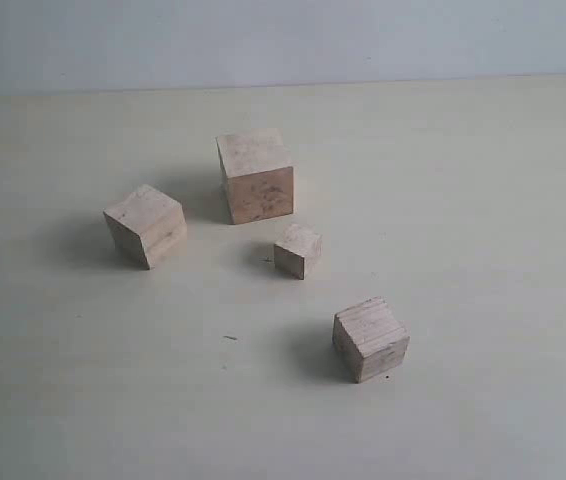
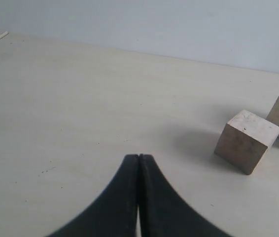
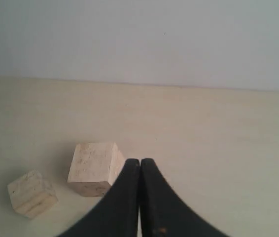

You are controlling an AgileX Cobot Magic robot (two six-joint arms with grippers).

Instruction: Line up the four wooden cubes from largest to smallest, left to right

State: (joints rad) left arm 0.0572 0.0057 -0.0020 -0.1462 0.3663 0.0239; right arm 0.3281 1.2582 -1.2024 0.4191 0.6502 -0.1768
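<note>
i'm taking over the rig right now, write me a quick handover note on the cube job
Left gripper: shut, empty.
Right gripper: shut, empty.
Cubes are scattered, none touching: largest cube at the back middle, smallest cube just in front of it, left cube off to the side, front-right cube nearest the camera.
Done: nothing lined up yet.
Left: build the whole row, largest to smallest, left to right.

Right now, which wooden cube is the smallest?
The smallest cube is the middle one in the exterior view, just in front of the largest cube; the other three are clearly bigger.
</note>
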